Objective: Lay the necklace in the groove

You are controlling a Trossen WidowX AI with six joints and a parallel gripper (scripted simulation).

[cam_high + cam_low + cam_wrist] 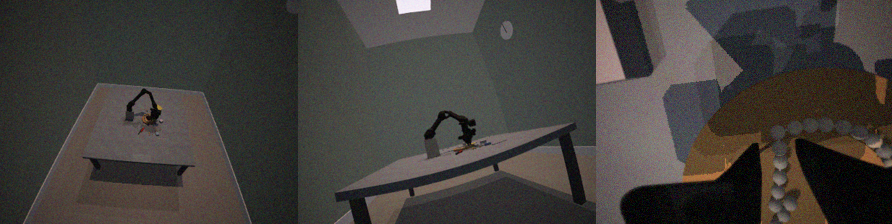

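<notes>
The round bead board (145, 121) (703, 167) is tan wood and lies on the table under my gripper. The pearl bead necklace (826, 124) is a string of grey-white beads over the board. In the wrist view it curves across the board's upper part, bends near my fingertips and runs down between the fingers, where several beads bunch together at the bottom. My gripper (469, 144) (777, 147) is partly open, low over the board. Beads lie between its fingers with gaps on both sides. The rest of the necklace is out of the wrist view, and whether these beads sit in the groove is unclear.
A red-tipped tool (142, 129) (458, 152) lies in front of the board. Two small pale blocks (161, 121) (157, 134) lie to its right. A yellow thing (159, 108) shows behind the gripper. A pale, dark-sided object (608, 55) is at the wrist view's upper left. Shadows darken the board.
</notes>
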